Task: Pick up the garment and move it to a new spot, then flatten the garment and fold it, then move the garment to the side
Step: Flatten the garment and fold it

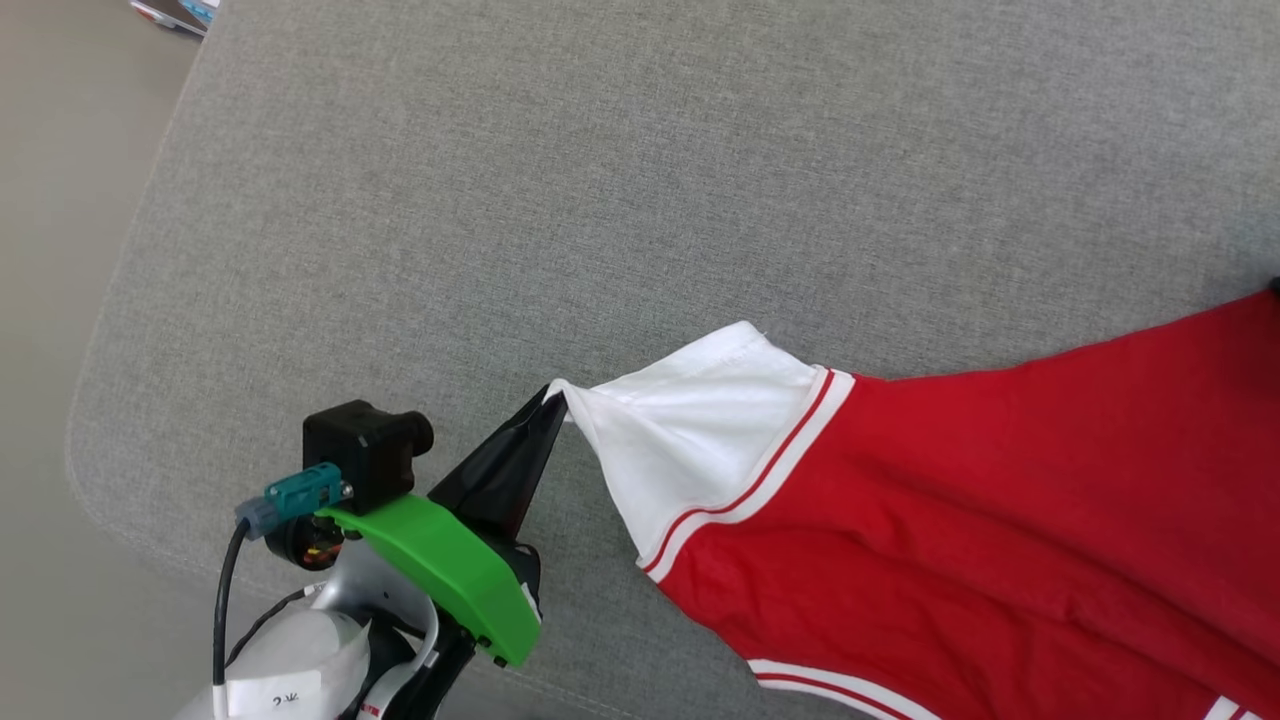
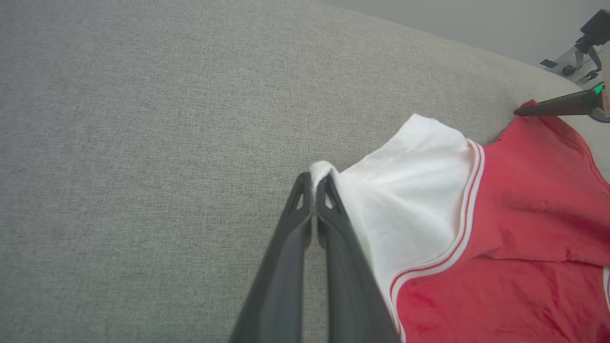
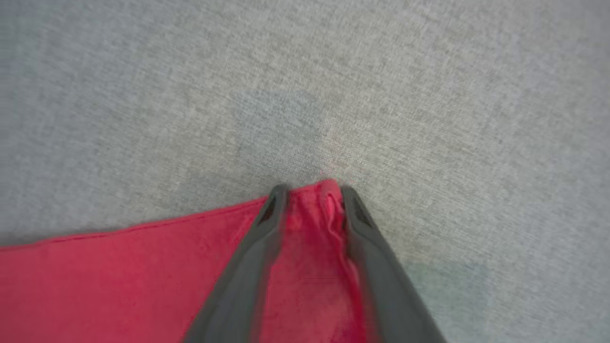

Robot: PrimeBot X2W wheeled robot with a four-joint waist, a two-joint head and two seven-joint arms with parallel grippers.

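Shirt: we see the red shirt spread on the grey cushion, on the cushion's right side, with its white sleeve drawn to a point toward the cushion's rounded left corner.
Risk, left: we judge the pinch thin. Only the sleeve's tip is caught, so a hard pull could slip it free or stretch the hem.
Risk, right: the cloth between those fingers is a loose fold. If they close off-centre, we think the corner may escape or bunch, leaving the shirt crooked.
Risk, both: uneven pulling would likely drag wrinkles across the cushion.
Left gripper: pressed closed on the sleeve tip, arm low and slanted over the cushion's front edge.
Right gripper: part open, fingers astride a red corner, tips down on the cushion.
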